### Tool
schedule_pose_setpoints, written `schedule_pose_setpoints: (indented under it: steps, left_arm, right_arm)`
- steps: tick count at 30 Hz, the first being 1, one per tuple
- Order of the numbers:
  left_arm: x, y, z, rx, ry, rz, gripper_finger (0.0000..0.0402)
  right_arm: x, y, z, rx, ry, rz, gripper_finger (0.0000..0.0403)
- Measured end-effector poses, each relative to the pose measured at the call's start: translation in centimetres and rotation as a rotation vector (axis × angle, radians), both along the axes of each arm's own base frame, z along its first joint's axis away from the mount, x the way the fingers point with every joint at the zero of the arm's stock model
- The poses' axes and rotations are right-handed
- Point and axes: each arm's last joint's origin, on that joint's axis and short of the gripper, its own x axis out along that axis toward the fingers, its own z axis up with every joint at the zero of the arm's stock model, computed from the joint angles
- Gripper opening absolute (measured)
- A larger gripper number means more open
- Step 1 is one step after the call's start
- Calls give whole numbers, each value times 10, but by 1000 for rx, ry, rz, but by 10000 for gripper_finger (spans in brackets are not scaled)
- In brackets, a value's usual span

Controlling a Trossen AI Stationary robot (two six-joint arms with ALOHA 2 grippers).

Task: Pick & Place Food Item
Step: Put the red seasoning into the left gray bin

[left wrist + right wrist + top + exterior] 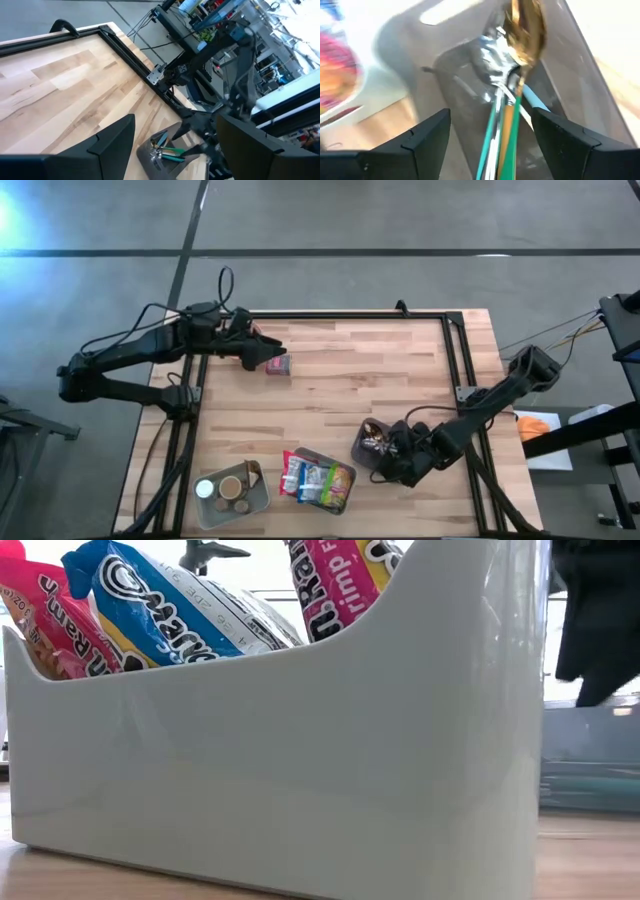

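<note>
A small pink food packet [279, 365] lies flat on the wooden table at the far left. My left gripper [262, 358] hovers high above the table, open, and in the left wrist view nothing sits between its fingers [175, 120]. My right gripper [396, 456] hangs open over a dark grey bin [368, 442] at the near right, tilted down into it. That bin holds cutlery: a gold spoon [525, 30] and green-handled pieces [495, 135] lie below the gap between the right gripper's fingers [490, 115].
A white bin [318, 480] full of snack packets stands near the table's front edge, and it fills the low view [300, 740]. Left of it is a grey tray [232, 494] with round items. A black frame [350, 316] runs along the far and right edges.
</note>
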Motion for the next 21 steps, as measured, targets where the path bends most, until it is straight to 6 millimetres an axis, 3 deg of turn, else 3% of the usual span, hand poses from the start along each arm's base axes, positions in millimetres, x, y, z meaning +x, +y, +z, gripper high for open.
schedule_pose_setpoints:
  steps: [8,15,21]
  left_arm:
    - [15,4,-13,84,198,-63,277]
    - [41,13,-23,369,372,-209,277]
    - [59,21,-39,451,465,-285,286]
  right_arm:
    - [1,-2,50,-124,-83,239,274]
    - [-3,-15,92,-301,-95,236,274]
    - [-3,-18,109,-358,-136,224,274]
